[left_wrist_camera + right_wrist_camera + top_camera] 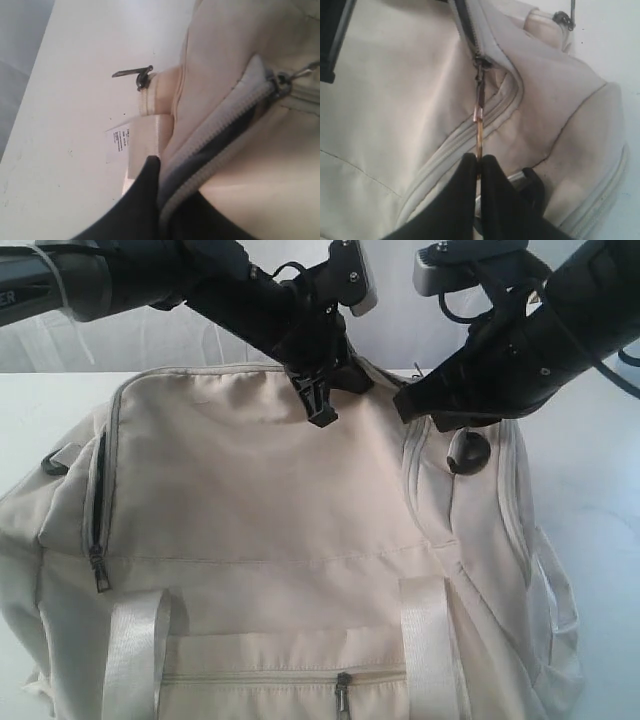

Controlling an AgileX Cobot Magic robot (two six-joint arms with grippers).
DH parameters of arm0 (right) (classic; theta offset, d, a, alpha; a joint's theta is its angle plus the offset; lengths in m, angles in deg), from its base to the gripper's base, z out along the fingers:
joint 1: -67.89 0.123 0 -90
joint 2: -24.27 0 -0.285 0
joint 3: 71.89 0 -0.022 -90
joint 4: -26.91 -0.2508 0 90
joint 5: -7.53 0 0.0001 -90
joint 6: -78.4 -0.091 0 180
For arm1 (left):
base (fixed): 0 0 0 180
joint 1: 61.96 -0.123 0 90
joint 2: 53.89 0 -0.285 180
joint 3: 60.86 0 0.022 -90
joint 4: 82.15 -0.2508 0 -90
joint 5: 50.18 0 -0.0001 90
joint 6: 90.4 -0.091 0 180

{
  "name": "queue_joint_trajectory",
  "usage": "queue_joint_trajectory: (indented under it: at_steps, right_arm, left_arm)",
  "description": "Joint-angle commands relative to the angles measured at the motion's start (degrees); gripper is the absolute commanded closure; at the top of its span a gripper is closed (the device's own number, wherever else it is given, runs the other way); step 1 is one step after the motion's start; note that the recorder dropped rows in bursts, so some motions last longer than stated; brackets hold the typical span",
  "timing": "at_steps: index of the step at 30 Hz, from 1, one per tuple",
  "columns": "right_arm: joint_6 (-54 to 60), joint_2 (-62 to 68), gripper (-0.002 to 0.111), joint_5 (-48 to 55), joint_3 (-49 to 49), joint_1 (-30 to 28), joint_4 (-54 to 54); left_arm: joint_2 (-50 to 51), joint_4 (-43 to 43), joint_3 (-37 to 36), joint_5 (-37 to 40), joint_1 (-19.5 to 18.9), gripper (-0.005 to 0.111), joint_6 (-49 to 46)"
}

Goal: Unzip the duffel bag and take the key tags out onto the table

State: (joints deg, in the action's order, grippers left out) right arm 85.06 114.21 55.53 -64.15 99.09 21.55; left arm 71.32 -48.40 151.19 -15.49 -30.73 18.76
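Note:
The cream duffel bag [260, 490] fills the table [30, 410], seen from its front side. Its top zipper [225, 120] is parted a little, showing a dark gap. My left gripper [320, 410] sits at the bag's top rear edge, and in its wrist view the left gripper [172, 180] is shut on the fabric edge beside the zipper. My right gripper [405, 405] is just to the right of it. In its own view the right gripper [480, 157] is shut on the long metal zipper pull [479, 107] below the slider [479, 62]. The key tags are hidden.
A side pocket zipper [97, 510] and a front pocket pull [343, 690] stay closed. Two pale webbing straps [135, 650] hang at the front. A black D-ring [468, 450] sits near the right gripper. A strap tab with a metal clip [142, 77] and a white label [117, 145] lie on the table.

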Motion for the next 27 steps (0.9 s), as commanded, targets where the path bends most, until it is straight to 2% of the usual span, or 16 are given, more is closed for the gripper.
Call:
queue_joint_trajectory:
  at_steps: [1,7,12,16,22,25,27]
  right_arm:
    - [0.7,-3.9,0.108,9.6,2.5,0.2,-1.9]
    - [0.7,-6.0,0.108,8.9,7.6,0.2,-1.1]
    - [-12.3,-6.0,0.108,5.0,8.0,0.2,16.9]
    - [-11.5,-6.0,0.108,1.8,6.8,0.2,14.5]
    - [-10.4,-4.2,0.107,-8.7,3.8,0.2,8.5]
    - [-9.3,-1.1,0.097,-11.9,2.3,0.2,6.6]
    - [-9.0,1.7,0.084,-13.4,1.5,0.2,6.2]
  left_arm:
    - [-0.1,-1.7,0.9,-6.7,-3.4,0.107,2.2]
    - [-0.1,-0.8,0.9,-7.1,-3.4,0.107,2.2]
    - [-0.1,-0.8,0.9,-6.2,-3.4,0.107,2.3]
    - [-0.1,-0.8,0.9,-5.6,-3.4,0.107,2.3]
    - [-0.1,-0.8,0.8,-5.4,-3.4,0.107,3.1]
    - [-0.1,-0.6,0.8,-4.3,-3.4,0.107,3.1]
    - [-0.1,-0.4,0.8,-3.5,-3.4,0.107,3.1]
